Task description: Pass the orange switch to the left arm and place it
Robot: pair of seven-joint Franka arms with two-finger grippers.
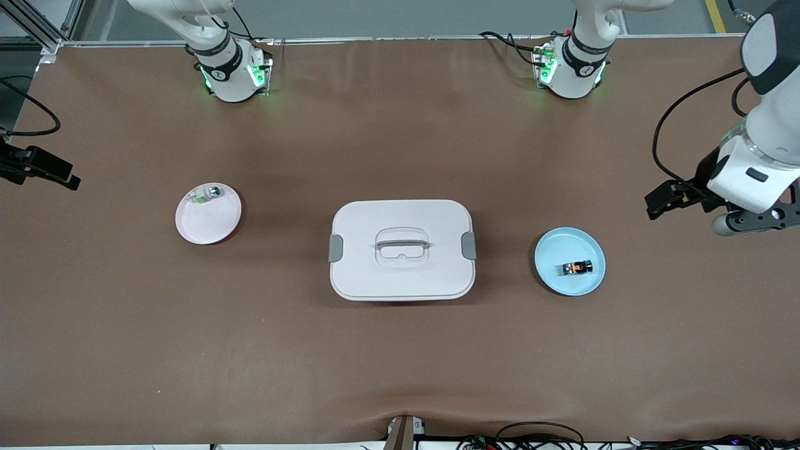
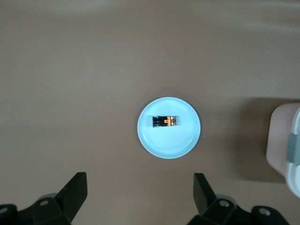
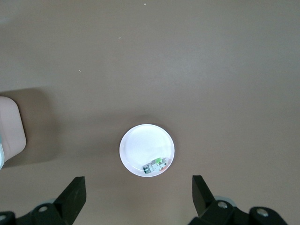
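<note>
On the blue plate [image 1: 553, 275] toward the left arm's end of the surface [image 1: 400, 350] lies the orange switch [image 1: 577, 268], untouched.
Left end effector [image 2: 140, 192] hangs above the surface near that plate, fingers spread wide, holding nothing. Right end effector [image 3: 138, 192] hangs equally wide and empty near the pink plate [image 1: 206, 225], which carries a small silver-green part [image 1: 209, 192]. Between the plates sits the box [image 1: 402, 250].

White box [image 1: 402, 275], blue plate [image 1: 553, 272], pink plate [image 1: 203, 228], brown table [image 1: 400, 362]
</note>
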